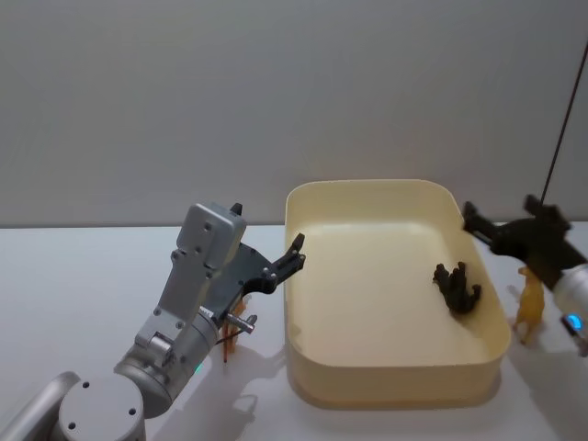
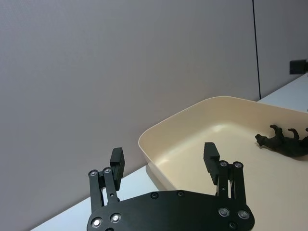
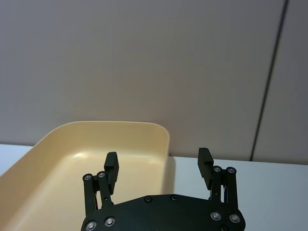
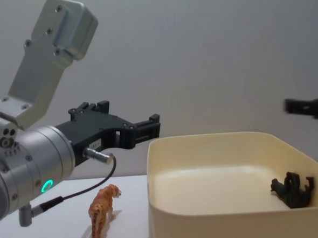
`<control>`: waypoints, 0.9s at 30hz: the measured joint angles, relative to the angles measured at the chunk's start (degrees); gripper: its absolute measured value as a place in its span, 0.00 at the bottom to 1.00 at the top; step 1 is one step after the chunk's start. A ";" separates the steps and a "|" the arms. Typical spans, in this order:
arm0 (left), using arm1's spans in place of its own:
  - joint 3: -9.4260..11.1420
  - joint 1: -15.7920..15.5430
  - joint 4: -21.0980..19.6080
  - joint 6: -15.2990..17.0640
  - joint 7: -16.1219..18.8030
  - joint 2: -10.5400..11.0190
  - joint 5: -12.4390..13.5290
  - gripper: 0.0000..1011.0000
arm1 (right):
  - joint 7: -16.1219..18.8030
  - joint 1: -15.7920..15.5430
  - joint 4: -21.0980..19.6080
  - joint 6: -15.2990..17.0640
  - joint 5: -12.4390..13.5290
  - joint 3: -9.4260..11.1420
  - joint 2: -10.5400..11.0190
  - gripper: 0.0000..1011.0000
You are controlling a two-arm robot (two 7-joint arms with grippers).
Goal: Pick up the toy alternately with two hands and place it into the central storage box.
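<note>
Lying in box [image 1: 367, 186]: black toy [image 1: 457, 287]. Left of box is stood tiger [image 4: 102, 213], right of it yellow toy [image 1: 529, 310]. Held beside it, fingers apart: left gripper [image 2: 163, 155], right gripper [image 3: 158, 159].

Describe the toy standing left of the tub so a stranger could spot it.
Start at the cream-yellow tub. On the table just outside its left wall stands a tiger figure. Unlike the black figure inside the tub, it is striped orange.

Cream tub [image 1: 395, 390] mid-table; black toy [image 1: 457, 287] overturned inside; tiger [image 4: 102, 211] standing left outside.
</note>
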 joint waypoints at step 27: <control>0.00 0.00 0.00 0.00 0.00 0.00 0.00 0.99 | -4.31 -13.70 -8.78 2.61 4.86 6.34 7.01 0.99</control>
